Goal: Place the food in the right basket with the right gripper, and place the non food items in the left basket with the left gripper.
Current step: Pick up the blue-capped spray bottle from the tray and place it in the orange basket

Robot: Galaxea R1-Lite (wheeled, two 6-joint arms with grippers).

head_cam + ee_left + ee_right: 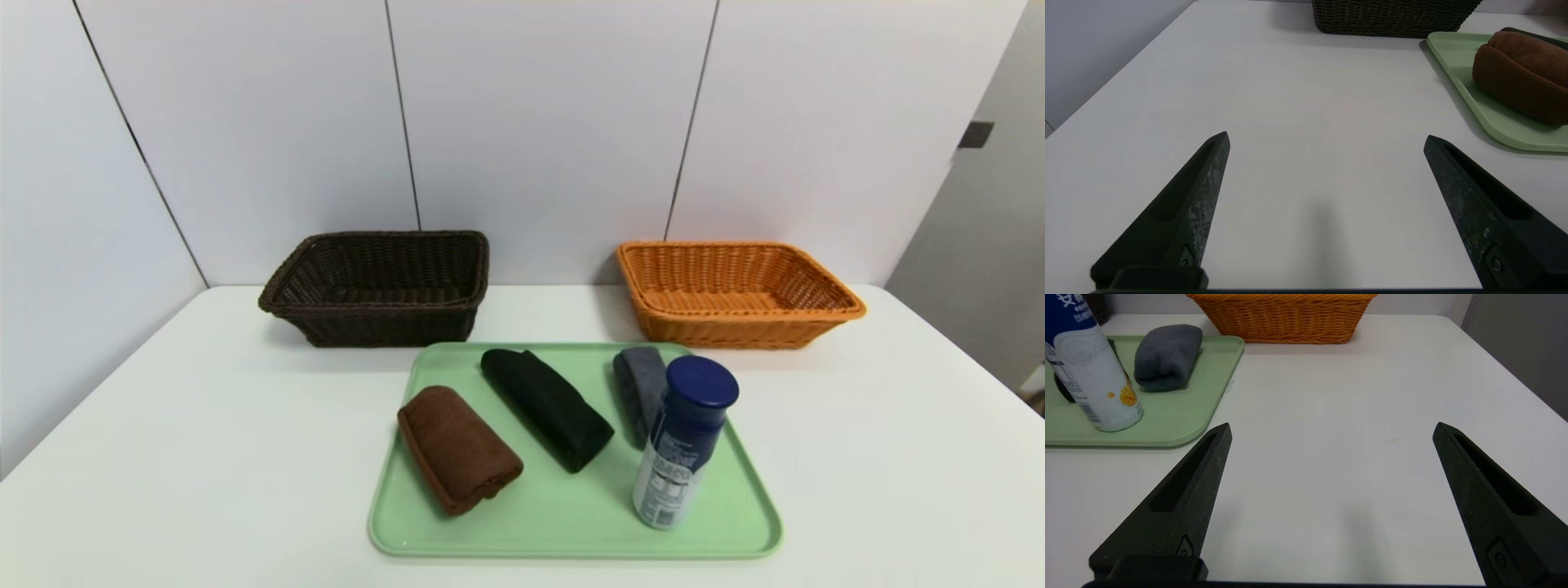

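A tall bottle [682, 441] with a dark blue cap and white label stands upright on the green tray [571, 523], near its right side. Three rolled towels lie on the tray: brown [459, 447], black [545, 407] and dark grey [642, 389]. The dark brown left basket [380, 286] and the orange right basket [735, 291] stand behind the tray. Neither arm shows in the head view. My left gripper [1326, 138] hangs open over bare table left of the tray, the brown towel [1523, 75] off to its side. My right gripper [1332, 428] is open over bare table right of the tray, near the bottle [1092, 375].
The white table [163, 457] meets a white panelled wall just behind the baskets. The table's right edge runs close past the orange basket [1286, 318]. The dark basket [1392, 16] sits ahead of the left gripper.
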